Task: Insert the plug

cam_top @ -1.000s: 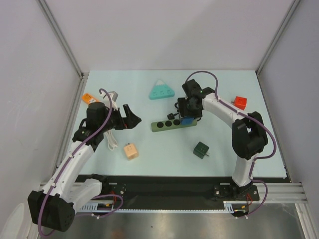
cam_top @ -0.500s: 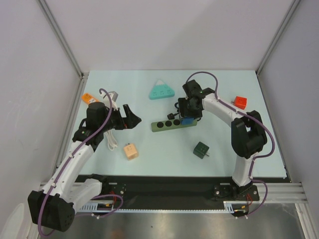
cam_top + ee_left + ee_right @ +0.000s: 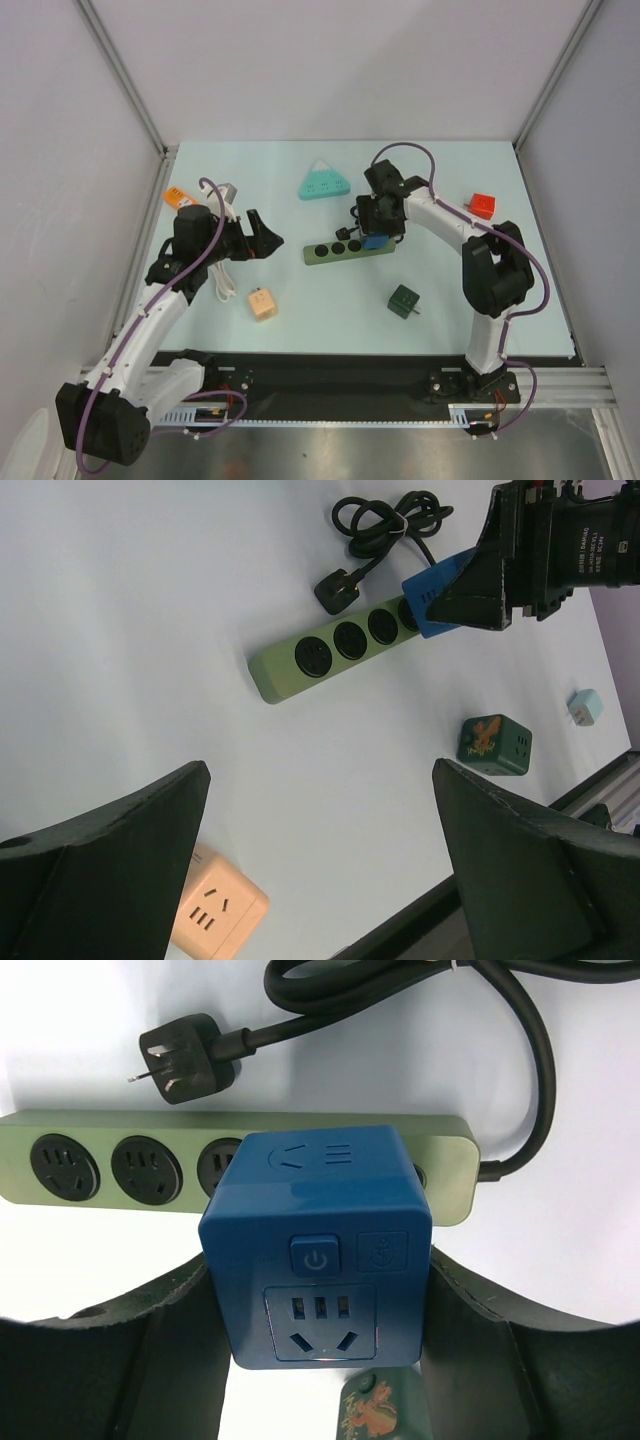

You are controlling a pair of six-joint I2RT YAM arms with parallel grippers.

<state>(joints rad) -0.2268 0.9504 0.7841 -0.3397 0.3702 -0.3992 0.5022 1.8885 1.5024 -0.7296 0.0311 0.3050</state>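
**Insertion step, right arm.** The blue cube plug (image 3: 318, 1230) is gripped between the fingers of the right gripper (image 3: 378, 238). It is held over the socket at the cord end of the green power strip (image 3: 100, 1155), which lies near the middle of the tabletop (image 3: 450, 290). Whether the pins are seated cannot be told. The left gripper (image 3: 318, 778) stands wide open and empty, well apart to the left. For a clean insertion, the blue cube plug is best kept square to the green power strip, with its pins lined up over the socket holes, and pressed straight down. As the strip is not held, a sideways push could shift it. The strip's own black plug (image 3: 180, 1065) lies loose beside it. Compared with the view one second earlier, nothing is seen to have moved except a slight shift of the right elbow.
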